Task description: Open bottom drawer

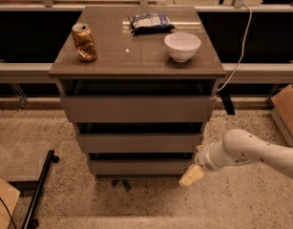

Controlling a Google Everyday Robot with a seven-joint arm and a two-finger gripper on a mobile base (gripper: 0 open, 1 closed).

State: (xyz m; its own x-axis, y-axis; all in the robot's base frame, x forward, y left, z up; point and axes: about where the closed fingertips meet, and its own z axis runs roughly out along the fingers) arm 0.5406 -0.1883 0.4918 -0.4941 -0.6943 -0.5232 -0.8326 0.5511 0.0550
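The small grey-brown cabinet has three flat handle-less drawers. The bottom drawer is the lowest and narrowest front, close to the floor. Above it are the middle drawer and the wider top drawer. My gripper comes in from the right on a white arm. It sits low, just off the bottom drawer's right end, slightly in front of it.
On the cabinet top stand a dented can, a white bowl and a snack bag. A cardboard box is at the right, a black stand leg on the floor at the left. A cable hangs right of the cabinet.
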